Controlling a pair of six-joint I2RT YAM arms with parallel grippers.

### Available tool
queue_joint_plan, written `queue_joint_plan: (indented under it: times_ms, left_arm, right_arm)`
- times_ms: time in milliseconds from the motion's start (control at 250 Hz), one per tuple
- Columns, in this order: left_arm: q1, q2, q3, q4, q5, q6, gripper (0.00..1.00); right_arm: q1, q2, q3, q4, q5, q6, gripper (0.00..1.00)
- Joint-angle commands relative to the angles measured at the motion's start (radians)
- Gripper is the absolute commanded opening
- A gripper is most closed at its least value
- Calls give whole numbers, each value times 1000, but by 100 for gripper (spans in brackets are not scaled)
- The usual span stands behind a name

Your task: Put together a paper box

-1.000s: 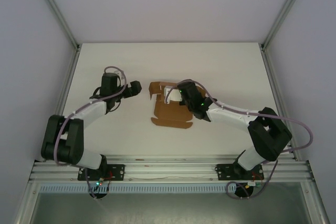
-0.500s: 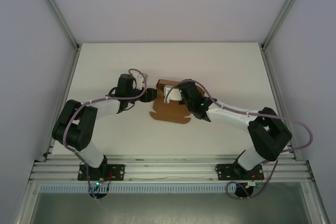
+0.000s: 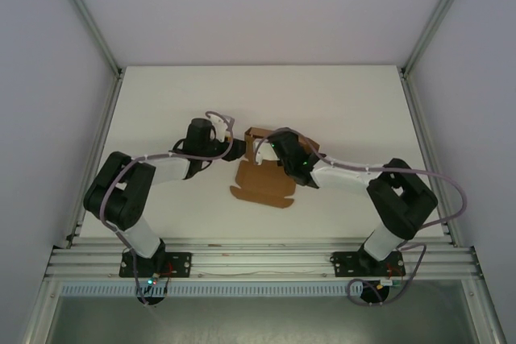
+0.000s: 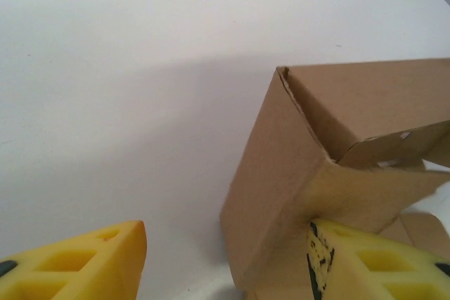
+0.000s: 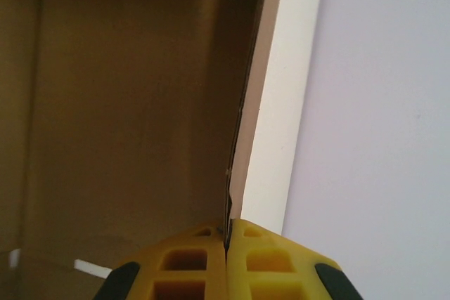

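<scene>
**Right gripper** (image 5: 226, 247): the pads are pressing together on the thin edge of one upright wall of the paper box (image 5: 126, 103). The board is rising straight up from between them. The brown inner face is lying to the left of the pads and a pale strip is lying to their right.

**Left gripper** (image 4: 225, 268): it is standing wide and gripping nothing. One yellow finger (image 4: 91, 261) is sitting over bare table to the left of the box. The other is sitting close against a lower flap on the right, so a raised corner of the box is standing between the two.

**Paper box, position:** it is lying half folded directly between the two grippers. Its raised walls are standing just ahead of both sets of fingertips, and a flat tabbed panel is spreading out on their near side.

**Paper box, handling (judged):** it is looking light, thin and stiff only along its creases, so open panels are likely to bow or spring back. The smooth base is likely to slide if pushed from one side alone. A wall edge close to a fold is looking like the best hold, not mid-panel. A small ragged nick is showing at the top corner, so that spot is best spared.

**Table** (image 3: 161, 102): it is running on, white, beyond both grippers
</scene>
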Motion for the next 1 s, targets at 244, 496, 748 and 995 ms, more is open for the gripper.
queue_joint_plan:
  times_ms: [244, 496, 748, 995]
  left_arm:
    - [-36, 25, -58, 104, 52, 53, 60]
    - [-52, 37, -35, 146, 45, 47, 60]
    - [-80, 81, 6, 141, -80, 65, 51]
    - [-113, 92, 15, 170, -197, 92, 36]
  right_arm:
    - [25, 15, -94, 260, 66, -160, 0]
    - [46, -19, -84, 199, 45, -91, 0]
    - [53, -46, -71, 73, 3, -11, 0]
    - [54, -74, -37, -52, -40, 77, 0]
